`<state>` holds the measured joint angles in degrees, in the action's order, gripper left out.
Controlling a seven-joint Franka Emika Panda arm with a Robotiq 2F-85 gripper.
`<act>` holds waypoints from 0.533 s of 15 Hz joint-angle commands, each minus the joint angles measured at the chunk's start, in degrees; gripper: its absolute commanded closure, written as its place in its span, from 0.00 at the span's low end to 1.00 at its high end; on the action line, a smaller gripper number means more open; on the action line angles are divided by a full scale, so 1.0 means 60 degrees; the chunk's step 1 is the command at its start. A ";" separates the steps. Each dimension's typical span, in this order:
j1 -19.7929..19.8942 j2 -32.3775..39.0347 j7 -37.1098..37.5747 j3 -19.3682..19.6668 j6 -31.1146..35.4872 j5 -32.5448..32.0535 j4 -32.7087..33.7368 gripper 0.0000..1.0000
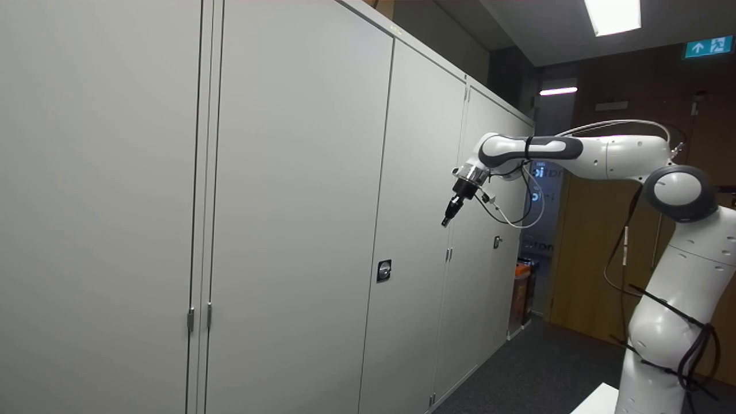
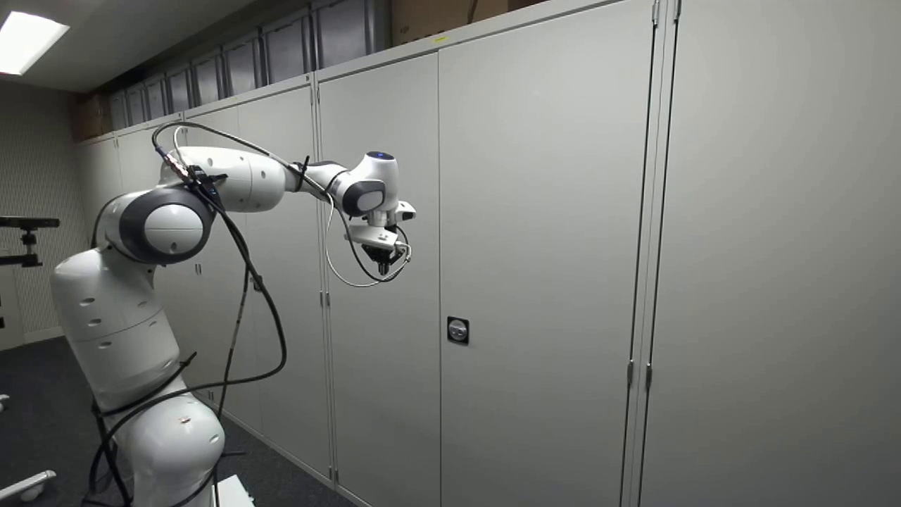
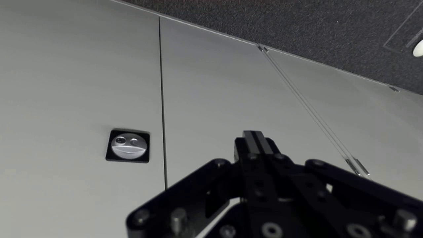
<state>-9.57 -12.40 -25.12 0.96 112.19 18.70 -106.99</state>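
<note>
While fully closed, the tool [image 3: 257, 142] with the round door latch [image 3: 129, 146] apart, to its left in the wrist view.

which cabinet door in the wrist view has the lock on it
The door left of the dark seam in that view: the round silver lock sits on it, near the seam, while the doors to the right show none.

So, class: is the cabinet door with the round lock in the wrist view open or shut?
Shut: the cabinet door meets the neighbouring door along a thin seam.
</note>
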 commanded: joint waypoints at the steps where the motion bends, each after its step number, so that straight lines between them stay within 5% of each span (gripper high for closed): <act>1: 0.0256 -0.1121 0.0838 -0.0194 0.0060 -0.0070 -0.1367 1.00; 8: 0.0407 -0.2218 0.1768 -0.0105 0.0002 -0.0150 -0.3007 1.00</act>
<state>-8.57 -21.23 -16.65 0.81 112.19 18.67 -120.01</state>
